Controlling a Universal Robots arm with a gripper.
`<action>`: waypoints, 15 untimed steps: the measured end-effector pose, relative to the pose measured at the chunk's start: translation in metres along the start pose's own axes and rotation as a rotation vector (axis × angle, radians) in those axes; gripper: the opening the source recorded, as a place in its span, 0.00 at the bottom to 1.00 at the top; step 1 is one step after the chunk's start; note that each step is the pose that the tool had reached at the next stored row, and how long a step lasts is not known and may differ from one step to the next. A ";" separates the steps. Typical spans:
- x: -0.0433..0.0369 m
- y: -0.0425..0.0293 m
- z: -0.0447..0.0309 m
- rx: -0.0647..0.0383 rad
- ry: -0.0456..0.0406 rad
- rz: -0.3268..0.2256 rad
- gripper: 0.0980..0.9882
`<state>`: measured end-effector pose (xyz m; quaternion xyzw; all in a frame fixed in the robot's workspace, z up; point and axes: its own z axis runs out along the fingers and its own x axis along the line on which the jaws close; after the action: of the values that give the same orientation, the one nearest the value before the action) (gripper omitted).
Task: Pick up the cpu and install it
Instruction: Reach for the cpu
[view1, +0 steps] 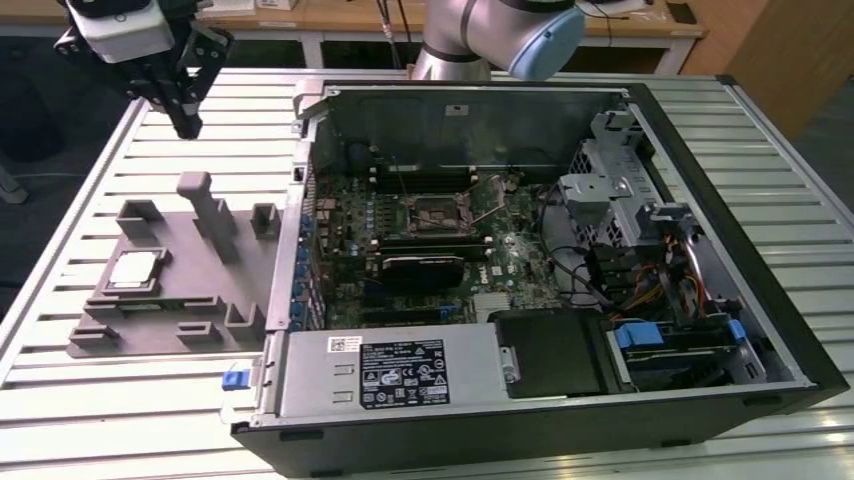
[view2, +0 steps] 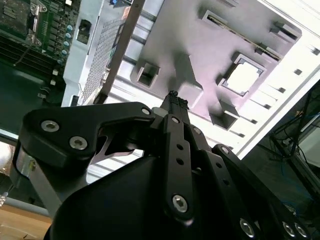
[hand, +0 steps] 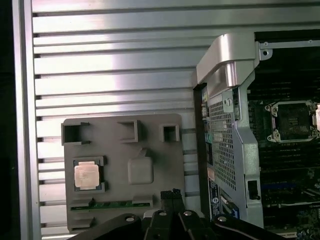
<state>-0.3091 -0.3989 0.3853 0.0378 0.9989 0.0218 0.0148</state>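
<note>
The cpu (view1: 134, 270) lies flat in a square pocket of the grey fixture tray (view1: 160, 330), on the exterior view's left; its silver top also shows in both wrist views (view2: 244, 77) (hand: 88, 175). My gripper (view1: 187, 126) hangs high above the table, over the tray and well clear of the cpu. Its fingertips meet with nothing between them, as both wrist views (view2: 173, 99) (hand: 172, 194) confirm. The black socket frame (view1: 438, 212) sits on the motherboard inside the open computer case (view1: 694, 130), and the first wrist view catches it too (hand: 292, 121).
The case lies on its side on a slatted metal table (view1: 80, 400), right of the tray in the exterior view. Its raised side wall (view1: 300, 200) stands between tray and motherboard. Inside are a power supply (view1: 394, 370), drive cage and cables (view1: 641, 280).
</note>
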 end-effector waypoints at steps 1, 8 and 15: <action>0.0017 -0.0002 0.0008 0.000 0.0000 0.000 0.01; 0.0125 -0.0012 0.0066 0.000 0.0000 0.000 0.01; 0.0234 -0.0023 0.0112 0.000 0.0000 0.000 0.01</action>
<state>-0.3322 -0.3990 0.3733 0.0378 0.9989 0.0218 0.0148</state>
